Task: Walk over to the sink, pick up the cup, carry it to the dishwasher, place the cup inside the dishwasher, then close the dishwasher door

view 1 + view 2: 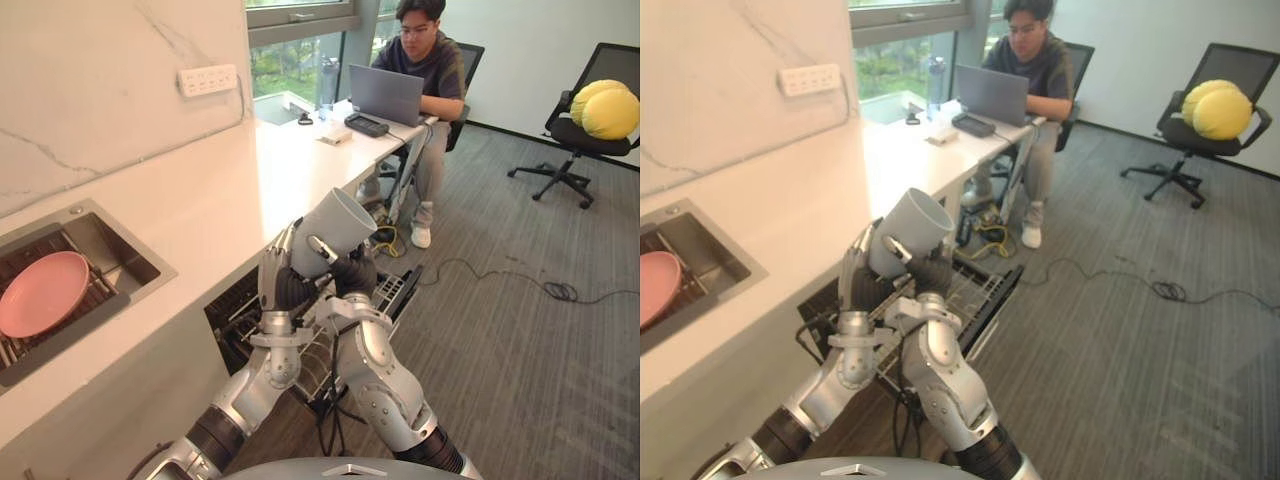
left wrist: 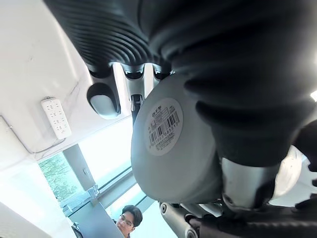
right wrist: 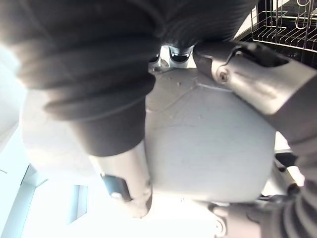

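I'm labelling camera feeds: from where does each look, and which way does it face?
Left eye view: head, looking down at the cup, left hand, right hand; both arms show.
Right eye view: head, slightly aside; same scene, dishwasher rack included.
Left wrist view: left wrist, facing the cup's base; ribbed cover shows.
Right wrist view: right wrist, facing the cup's side; cover shows.
Both eye views share hands curled round the cup.

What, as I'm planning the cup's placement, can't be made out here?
- Dishwasher rack: in the eye views, mostly behind the cup, left hand and right hand; free slots unclear.
- Cup's inside: mouth tilted away from the head camera.
- Sink: cut off by the left edge.
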You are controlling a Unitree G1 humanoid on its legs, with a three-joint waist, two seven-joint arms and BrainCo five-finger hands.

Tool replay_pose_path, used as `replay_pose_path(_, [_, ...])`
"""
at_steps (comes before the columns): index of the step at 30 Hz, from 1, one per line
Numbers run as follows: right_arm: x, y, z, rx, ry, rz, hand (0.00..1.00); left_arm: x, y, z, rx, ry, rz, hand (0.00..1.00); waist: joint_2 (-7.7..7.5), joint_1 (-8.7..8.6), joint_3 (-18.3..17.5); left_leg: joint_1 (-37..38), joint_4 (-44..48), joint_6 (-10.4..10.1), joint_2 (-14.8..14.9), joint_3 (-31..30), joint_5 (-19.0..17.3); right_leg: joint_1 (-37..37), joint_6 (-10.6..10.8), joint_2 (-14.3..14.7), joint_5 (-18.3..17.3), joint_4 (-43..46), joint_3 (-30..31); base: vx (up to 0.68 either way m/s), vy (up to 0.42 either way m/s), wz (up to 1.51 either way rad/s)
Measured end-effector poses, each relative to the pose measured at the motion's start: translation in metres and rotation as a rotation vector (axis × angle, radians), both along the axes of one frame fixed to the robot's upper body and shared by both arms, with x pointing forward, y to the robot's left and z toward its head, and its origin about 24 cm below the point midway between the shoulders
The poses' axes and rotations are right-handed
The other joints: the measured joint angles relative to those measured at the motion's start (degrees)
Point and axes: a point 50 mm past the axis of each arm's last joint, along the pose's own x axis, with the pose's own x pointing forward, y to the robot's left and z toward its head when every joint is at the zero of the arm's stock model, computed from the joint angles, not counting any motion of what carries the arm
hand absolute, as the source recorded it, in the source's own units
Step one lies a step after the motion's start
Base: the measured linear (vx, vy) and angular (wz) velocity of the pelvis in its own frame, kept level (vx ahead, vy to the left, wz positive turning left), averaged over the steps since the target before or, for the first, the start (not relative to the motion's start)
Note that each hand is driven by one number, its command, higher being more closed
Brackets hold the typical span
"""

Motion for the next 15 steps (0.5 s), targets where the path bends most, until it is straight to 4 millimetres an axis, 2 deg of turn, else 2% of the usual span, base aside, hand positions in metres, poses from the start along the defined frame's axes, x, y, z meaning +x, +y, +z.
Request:
replay_pose_path(4, [-0.0001,-0.0001,-0.0006,-0.005,0.001,0.001,1.0,-0.0005,0.0002,-0.0018,0.002,0.002,0.001,1.0,0.0,0.34,0.0,-0.03,0.0,0.01,-0.01,0.01,0.01,-0.01,0.11,0.0,0.36,0.0,0.06,0.0,0.0,0.0])
replay_pose_path(5, [-0.0001,-0.0001,-0.0006,-0.005,0.001,0.002,1.0,-0.0005,0.0005,-0.0019,0.003,0.002,0.001,0.0,0.0,0.36,0.0,-0.03,0.0,0.01,-0.02,0.01,0.01,-0.01,0.12,-0.01,0.38,0.0,0.07,0.0,0.0,0.0])
replay_pose_path(15, [0.0009,-0.0054,0.0,0.006,0.005,-0.049,1.0,-0.0057,-0.0002,-0.0069,-0.014,0.023,-0.035,0.0,-0.03,0.66,0.04,-0.05,-0.06,0.21,-0.31,-0.03,0.16,0.03,0.21,-0.3,0.61,0.01,0.14,0.0,0.0,0.0])
